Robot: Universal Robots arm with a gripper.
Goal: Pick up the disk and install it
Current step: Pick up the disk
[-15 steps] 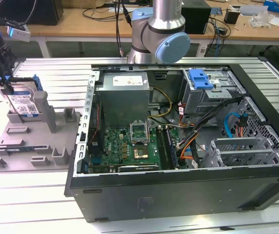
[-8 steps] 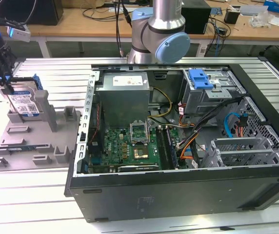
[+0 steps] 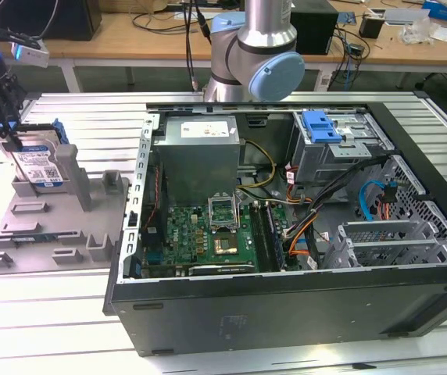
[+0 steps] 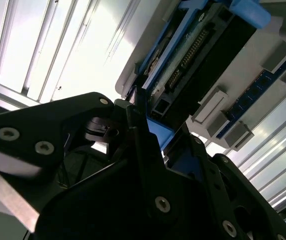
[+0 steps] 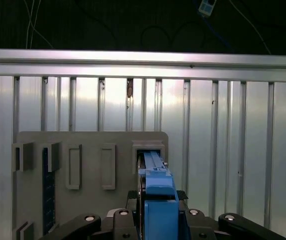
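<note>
Black metal gripper (image 5: pixel 159 202) straddles the flat silver-grey disk with blue plastic frame (image 5: pixel 154 167), fingers apparently pinching its upper edge. Disk stands on edge directly beneath, long axis upright, slotted in grey plastic fixture (image 3: pixel 51 234) at ribbed aluminium tabletop's (image 3: pixel 91 117) corner. Open black computer case (image 3: pixel 286 308) beyond.

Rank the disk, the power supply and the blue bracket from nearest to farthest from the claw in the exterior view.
1. Disk, right at the claw, upright in the grey holder at the exterior view's left.
2. Power supply, mid-view, inside the case.
3. Blue bracket, on the drive cage, farther right.
</note>
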